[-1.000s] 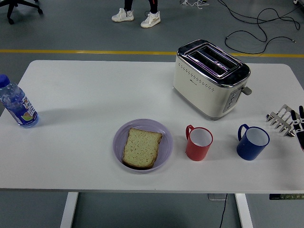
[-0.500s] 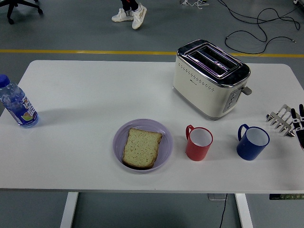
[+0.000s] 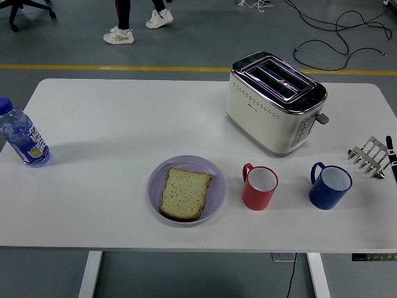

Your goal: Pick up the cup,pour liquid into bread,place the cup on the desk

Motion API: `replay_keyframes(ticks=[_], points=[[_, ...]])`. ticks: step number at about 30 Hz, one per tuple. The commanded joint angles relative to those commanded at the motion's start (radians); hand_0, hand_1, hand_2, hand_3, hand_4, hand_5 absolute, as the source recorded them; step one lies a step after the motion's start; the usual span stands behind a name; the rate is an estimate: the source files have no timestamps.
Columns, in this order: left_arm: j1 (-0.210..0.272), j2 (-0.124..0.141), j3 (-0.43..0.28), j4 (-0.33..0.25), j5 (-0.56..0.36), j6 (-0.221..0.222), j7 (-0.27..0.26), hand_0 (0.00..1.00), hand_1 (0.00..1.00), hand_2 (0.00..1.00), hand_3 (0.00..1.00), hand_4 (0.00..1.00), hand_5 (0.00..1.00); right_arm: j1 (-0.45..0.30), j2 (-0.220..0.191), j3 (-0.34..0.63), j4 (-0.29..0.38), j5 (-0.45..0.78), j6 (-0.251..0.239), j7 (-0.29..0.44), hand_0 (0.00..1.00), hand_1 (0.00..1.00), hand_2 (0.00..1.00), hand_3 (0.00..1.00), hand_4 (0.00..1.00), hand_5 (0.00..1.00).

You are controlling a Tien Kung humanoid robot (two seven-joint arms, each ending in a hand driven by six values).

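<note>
A slice of bread (image 3: pixel 185 193) lies on a lilac plate (image 3: pixel 214 176) near the table's front middle. Right of it stands a red cup (image 3: pixel 258 188) with its handle to the left. Further right is a blue cup (image 3: pixel 329 185), also upright with a white inside. Only a sliver of my right hand (image 3: pixel 392 152) shows at the right edge, well right of the blue cup and apart from both cups. My left arm is out of the picture.
A cream toaster (image 3: pixel 275 101) stands behind the cups. A metal toast rack (image 3: pixel 368 156) sits by the right edge. A water bottle (image 3: pixel 22 136) with a blue cap stands at the far left. A person's feet (image 3: pixel 136 26) are on the floor beyond the table.
My right hand has drawn back toward the right edge, leaving less of it visible. The person beyond the table has walked to the left. Nothing on the table has moved.
</note>
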State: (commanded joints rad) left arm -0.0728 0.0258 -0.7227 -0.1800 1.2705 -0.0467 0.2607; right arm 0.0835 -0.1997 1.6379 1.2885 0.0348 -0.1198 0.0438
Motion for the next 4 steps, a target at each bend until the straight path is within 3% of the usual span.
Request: replay_keyframes(ticks=[4], points=[[-0.001, -0.001, -0.001, 0.0, 0.002, 0.0, 0.0, 0.655, 0.691, 0.712, 0.604, 0.341, 0.924, -0.004, -0.002, 0.005, 0.005, -0.001, -0.002, 0.003, 0.668, 0.626, 0.653, 0.605, 0.588, 0.187]])
